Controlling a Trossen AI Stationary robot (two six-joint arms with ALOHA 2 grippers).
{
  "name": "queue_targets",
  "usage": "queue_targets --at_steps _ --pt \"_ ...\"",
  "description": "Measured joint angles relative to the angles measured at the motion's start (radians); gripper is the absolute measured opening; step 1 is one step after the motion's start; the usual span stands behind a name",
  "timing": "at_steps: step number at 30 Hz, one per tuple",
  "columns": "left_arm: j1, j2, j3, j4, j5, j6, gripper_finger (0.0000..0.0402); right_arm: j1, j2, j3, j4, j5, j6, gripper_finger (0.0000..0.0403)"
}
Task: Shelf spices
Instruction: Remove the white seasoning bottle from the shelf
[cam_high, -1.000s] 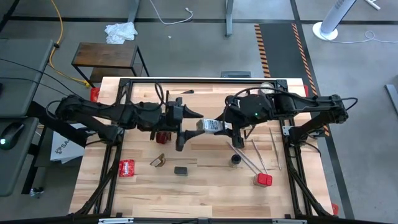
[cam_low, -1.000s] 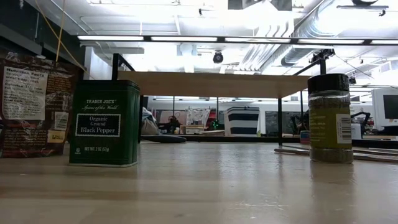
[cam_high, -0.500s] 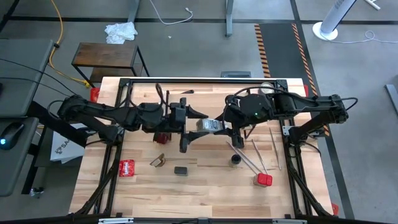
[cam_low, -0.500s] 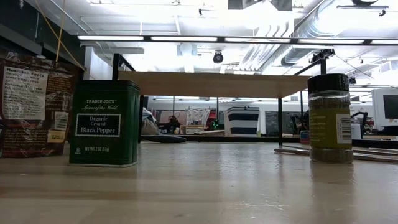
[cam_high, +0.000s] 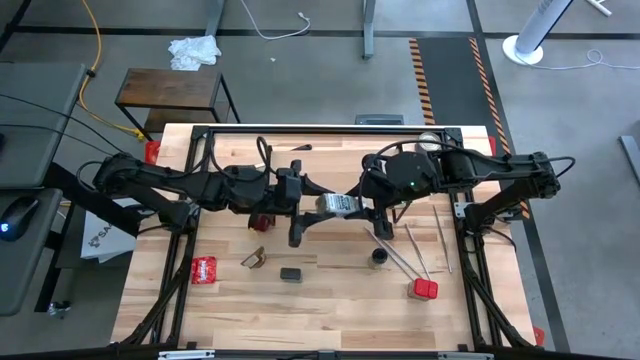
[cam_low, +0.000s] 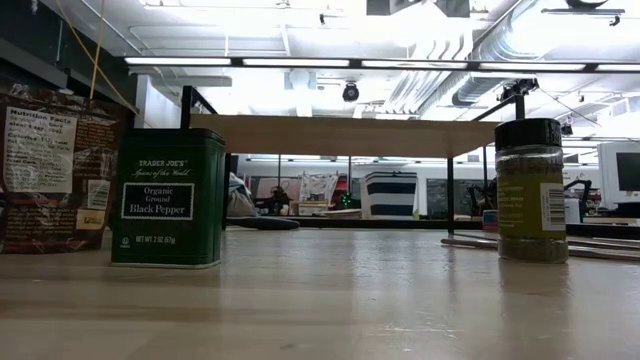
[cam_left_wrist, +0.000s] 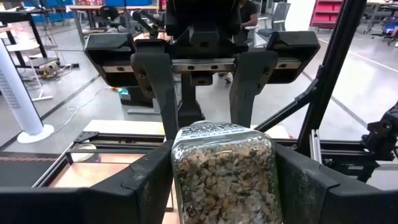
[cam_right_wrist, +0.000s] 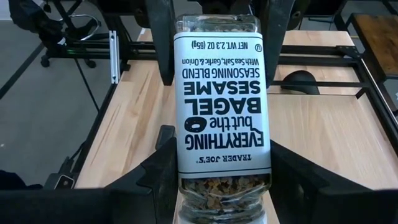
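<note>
Both grippers, left (cam_high: 312, 203) and right (cam_high: 362, 203), clamped on seasoning jar (cam_high: 337, 203) above butcher-block tabletop (cam_high: 330, 310), workshop behind.

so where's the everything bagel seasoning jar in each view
High view: the seasoning jar hangs mid-table between the left gripper and right gripper.
Low view: not in it.
Left wrist view: bottom centre, unlabelled side facing the camera.
Right wrist view: centre, label upside down.
Shared landmark: the opposite arm's dark fingers just behind the jar.
</note>
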Motion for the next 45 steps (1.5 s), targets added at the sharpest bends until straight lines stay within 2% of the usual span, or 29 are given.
queue_targets --at_steps 5,9,16,20,23,26,31,34,37,40,45 --pt "0.0 -0.001 0.0 -0.002 -0.005 -0.015 0.0195 0.0 0.0 0.0 0.009 -0.006 -0.001 0.0184" --pt "0.0 -0.002 0.0 0.0 -0.008 -0.017 0.0192 0.0 0.0 0.0 0.005 -0.002 -0.006 0.0186" --pt "-0.001 -0.03 -0.002 -0.087 -0.016 -0.039 0.0192 0.0 -0.025 0.0 -0.046 0.082 0.007 0.0312" --pt "-0.002 -0.088 -0.002 -0.163 -0.069 -0.095 0.0192 -0.001 -0.059 0.001 -0.092 0.152 0.117 0.0332" --pt "-0.01 -0.141 -0.002 -0.138 -0.137 -0.111 0.0192 -0.001 -0.08 -0.001 -0.079 0.157 0.166 0.0333" --pt "-0.017 -0.194 -0.036 0.066 -0.209 -0.068 0.0192 0.0 -0.096 -0.03 0.05 0.16 0.182 0.0332" --pt "-0.016 -0.216 -0.206 0.717 -0.207 0.046 0.0192 -0.008 -0.107 -0.165 0.569 0.168 0.164 0.0329" --pt "-0.001 -0.173 -0.308 1.105 -0.202 0.044 0.0192 -0.023 -0.093 -0.237 0.926 0.157 0.17 0.0329" --pt "0.017 -0.082 -0.349 1.392 -0.202 0.02 0.0192 -0.043 -0.055 -0.272 1.147 0.138 0.204 0.0329" --pt "0.038 0.006 -0.33 1.53 -0.198 -0.001 0.0192 -0.054 -0.01 -0.275 1.242 0.131 0.227 0.0329" --pt "0.072 0.1 -0.25 1.548 -0.134 -0.092 0.0192 -0.062 0.027 -0.26 1.296 0.162 0.219 0.0329"
